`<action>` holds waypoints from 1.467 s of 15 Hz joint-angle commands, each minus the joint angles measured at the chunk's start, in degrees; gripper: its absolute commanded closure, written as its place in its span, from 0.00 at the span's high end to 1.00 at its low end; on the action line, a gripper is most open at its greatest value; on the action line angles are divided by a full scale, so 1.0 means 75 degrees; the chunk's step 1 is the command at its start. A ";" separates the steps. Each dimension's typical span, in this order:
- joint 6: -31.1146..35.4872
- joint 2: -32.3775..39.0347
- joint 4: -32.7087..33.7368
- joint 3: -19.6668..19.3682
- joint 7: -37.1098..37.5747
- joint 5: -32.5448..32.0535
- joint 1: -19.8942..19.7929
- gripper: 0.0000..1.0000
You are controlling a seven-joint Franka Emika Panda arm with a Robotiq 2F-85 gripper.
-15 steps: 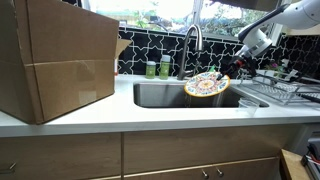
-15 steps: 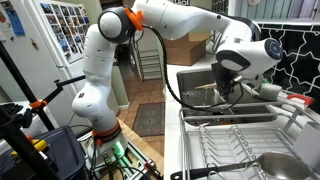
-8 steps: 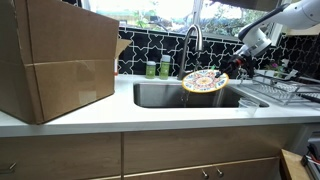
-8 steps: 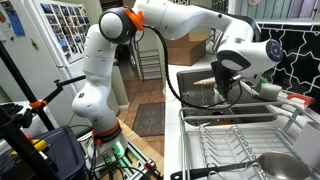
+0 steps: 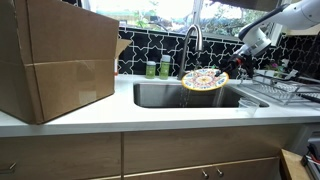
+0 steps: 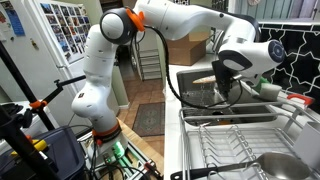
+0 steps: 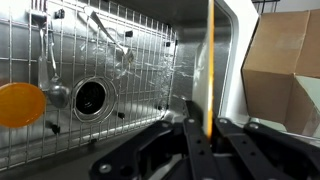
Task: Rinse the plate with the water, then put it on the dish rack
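White kitchen table [image 5: 120,118] holds a stainless steel sink [image 5: 160,95], with the low silvery wire dish rack [image 5: 282,93] just beside it. Above the sink, below the curved metal faucet [image 5: 192,38], the round ceramic plate [image 5: 205,81] patterned in yellow, orange, blue and green hangs clearly tilted, the gripper [image 5: 229,73] clamping its rim between its jaws.

The white arm [image 6: 100,60] reaches over the sink [image 6: 192,98]. Its gripper [image 6: 228,92] clamps the plate [image 6: 202,78] at a clear tilt, with the dish rack [image 6: 228,148] just beside the basin.
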 commanded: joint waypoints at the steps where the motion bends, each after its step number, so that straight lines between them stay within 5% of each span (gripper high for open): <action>1: 0.0161 0.0089 0.0202 -0.0048 0.0060 0.0209 -0.0092 0.03; 4: 0.0241 0.0079 0.0214 -0.0024 0.0030 0.0148 -0.0077 0.03; 14: -0.1590 0.0388 0.0714 0.0006 -0.0052 -0.0385 -0.0206 0.03; 22: -0.0026 0.0300 0.0569 -0.0045 0.0410 -0.0057 -0.0103 0.03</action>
